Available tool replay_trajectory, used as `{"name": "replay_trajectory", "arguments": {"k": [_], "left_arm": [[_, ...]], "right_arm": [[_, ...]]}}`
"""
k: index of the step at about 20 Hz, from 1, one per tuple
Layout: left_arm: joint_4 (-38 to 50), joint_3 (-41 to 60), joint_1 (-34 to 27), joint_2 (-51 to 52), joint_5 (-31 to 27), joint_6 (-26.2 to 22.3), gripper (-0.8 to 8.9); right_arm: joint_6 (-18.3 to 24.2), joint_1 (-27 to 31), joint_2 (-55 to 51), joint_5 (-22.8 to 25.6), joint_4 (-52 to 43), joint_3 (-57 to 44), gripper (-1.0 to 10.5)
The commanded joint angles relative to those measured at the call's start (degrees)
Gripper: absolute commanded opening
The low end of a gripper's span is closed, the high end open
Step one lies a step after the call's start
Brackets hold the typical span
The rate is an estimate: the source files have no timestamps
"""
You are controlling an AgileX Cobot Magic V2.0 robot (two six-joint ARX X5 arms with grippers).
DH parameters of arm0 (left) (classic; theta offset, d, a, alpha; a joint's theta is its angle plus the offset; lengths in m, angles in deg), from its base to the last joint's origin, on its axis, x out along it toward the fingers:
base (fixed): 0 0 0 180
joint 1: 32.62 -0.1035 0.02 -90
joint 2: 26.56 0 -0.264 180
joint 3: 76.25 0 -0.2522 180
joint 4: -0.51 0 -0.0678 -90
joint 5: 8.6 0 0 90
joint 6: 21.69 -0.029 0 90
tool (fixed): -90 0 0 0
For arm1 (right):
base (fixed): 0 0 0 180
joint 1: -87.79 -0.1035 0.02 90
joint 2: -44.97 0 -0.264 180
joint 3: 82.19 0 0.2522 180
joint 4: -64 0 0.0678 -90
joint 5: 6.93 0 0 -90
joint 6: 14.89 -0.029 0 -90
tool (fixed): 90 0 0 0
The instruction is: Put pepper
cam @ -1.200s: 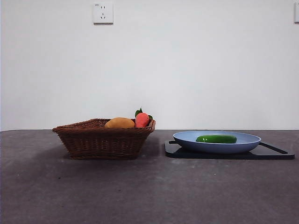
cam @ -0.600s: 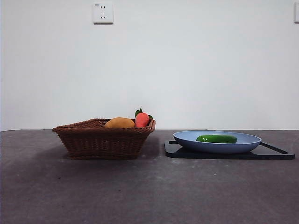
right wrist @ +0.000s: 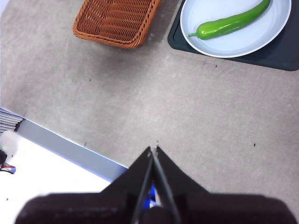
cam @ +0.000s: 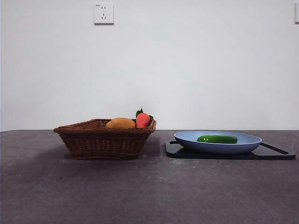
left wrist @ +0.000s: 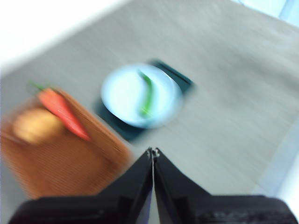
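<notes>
The pepper (cam: pixel 217 139) is a glossy green, elongated vegetable lying on the blue plate (cam: pixel 187 138) at the right of the table. In the right wrist view the pepper (right wrist: pixel 229 24) lies across the plate (right wrist: pixel 252 42), far from my right gripper (right wrist: pixel 153 149), which is shut and empty high above bare table. My left gripper (left wrist: pixel 153 152) is shut too and empty, high above the table; its blurred view shows the pepper (left wrist: pixel 147 95) on the plate (left wrist: pixel 119 93). Neither gripper appears in the front view.
A brown wicker basket (cam: pixel 105 140) stands left of the plate, holding a yellow-orange fruit (cam: pixel 120 123) and a red-orange item with green leaves (cam: pixel 142 119). The plate rests on a black tray (cam: pixel 275 153). A table edge (right wrist: pixel 70 144) shows in the right wrist view.
</notes>
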Motion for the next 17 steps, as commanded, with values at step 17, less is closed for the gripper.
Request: {"name": "replay_trajectory", "arguments": {"k": [17], "left_arm": [[66.4,64.0,-44.9,45.6,3.5,-5.0,0.08]], "right_arm": [[-0.3,-0.1,0.3,0.0,0.7,1.1,0.0]]}}
